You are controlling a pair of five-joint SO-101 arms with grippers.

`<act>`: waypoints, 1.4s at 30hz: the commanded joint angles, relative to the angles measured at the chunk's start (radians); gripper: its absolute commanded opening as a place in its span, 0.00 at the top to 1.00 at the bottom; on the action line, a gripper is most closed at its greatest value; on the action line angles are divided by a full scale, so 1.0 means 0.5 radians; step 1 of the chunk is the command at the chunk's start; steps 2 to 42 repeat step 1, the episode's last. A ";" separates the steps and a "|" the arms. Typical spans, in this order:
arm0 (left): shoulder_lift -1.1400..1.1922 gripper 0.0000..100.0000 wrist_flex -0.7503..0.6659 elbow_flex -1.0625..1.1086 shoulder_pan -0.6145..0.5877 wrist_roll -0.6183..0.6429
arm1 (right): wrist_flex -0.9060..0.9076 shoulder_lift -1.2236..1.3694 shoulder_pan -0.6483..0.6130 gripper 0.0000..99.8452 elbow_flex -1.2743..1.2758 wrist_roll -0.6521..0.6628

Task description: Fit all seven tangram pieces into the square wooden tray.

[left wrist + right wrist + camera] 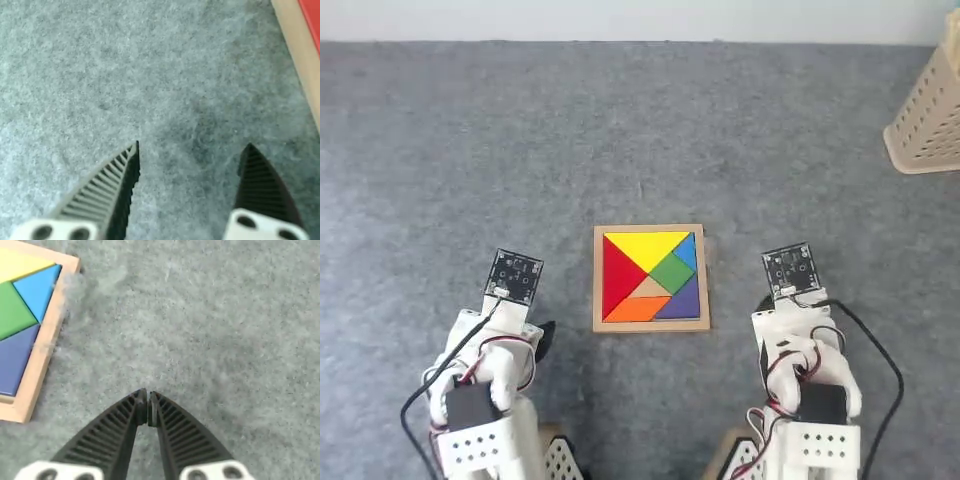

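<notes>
The square wooden tray [651, 326] lies on the grey carpet between the two arms, with coloured pieces fitted flat inside: a yellow triangle [645, 246], a red triangle [618, 277], a green square [672, 272], a blue triangle [687, 251], a purple piece [682, 299], an orange piece [636, 309] and a tan triangle [649, 288]. My left gripper [192, 152] hovers open over bare carpet just left of the tray edge [299, 47]. My right gripper [148, 396] is shut and empty over carpet to the right of the tray rim [42, 360].
A cream perforated basket [928, 115] stands at the far right back. Grey carpet [620, 130] covers the whole table around the tray. Both arm bases sit at the near edge.
</notes>
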 commanded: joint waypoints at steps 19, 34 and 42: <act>-0.034 0.70 0.003 -0.026 0.006 0.012 | -0.002 -0.041 0.017 0.99 0.028 -0.006; -0.034 0.70 0.003 -0.026 0.006 0.012 | -0.002 -0.041 0.017 0.99 0.028 -0.006; -0.034 0.70 0.003 -0.026 0.006 0.012 | -0.002 -0.041 0.017 0.99 0.028 -0.006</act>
